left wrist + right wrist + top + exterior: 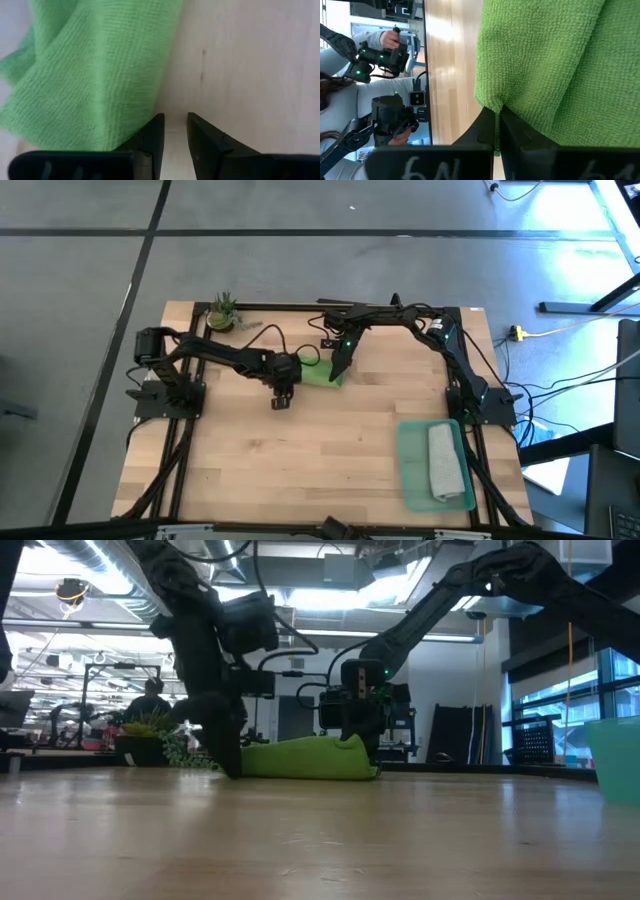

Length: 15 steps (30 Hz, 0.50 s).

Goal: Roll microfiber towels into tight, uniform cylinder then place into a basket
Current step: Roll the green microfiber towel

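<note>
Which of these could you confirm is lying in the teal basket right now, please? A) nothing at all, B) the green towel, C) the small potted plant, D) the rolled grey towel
D: the high view shows the rolled grey towel lying inside the teal basket, while the green towel lies on the table between the two arms.
</note>
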{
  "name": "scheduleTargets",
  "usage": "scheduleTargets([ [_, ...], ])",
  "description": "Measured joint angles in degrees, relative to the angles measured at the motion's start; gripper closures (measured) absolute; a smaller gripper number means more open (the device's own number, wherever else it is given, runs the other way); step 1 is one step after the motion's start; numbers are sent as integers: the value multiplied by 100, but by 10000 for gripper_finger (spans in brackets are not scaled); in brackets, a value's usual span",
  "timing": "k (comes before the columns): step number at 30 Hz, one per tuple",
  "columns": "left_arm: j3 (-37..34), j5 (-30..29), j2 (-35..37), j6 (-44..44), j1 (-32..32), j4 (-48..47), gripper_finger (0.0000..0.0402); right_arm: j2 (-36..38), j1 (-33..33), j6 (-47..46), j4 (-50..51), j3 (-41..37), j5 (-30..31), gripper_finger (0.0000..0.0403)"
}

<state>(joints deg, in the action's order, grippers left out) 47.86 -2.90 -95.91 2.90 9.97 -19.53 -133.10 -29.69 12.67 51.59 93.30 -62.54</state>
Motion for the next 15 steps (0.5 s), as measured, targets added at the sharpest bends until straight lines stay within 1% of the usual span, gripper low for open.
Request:
scheduleTargets([
  [5,-2,-490,291,208,135,-10,324,8,30,0,11,2,214,395],
  [9,1,-534,521,416,317,47,324,11,92,1,11,4,249,395],
  [15,0,-509,525,743,582,171,324,11,181,4,4,4,286,395],
])
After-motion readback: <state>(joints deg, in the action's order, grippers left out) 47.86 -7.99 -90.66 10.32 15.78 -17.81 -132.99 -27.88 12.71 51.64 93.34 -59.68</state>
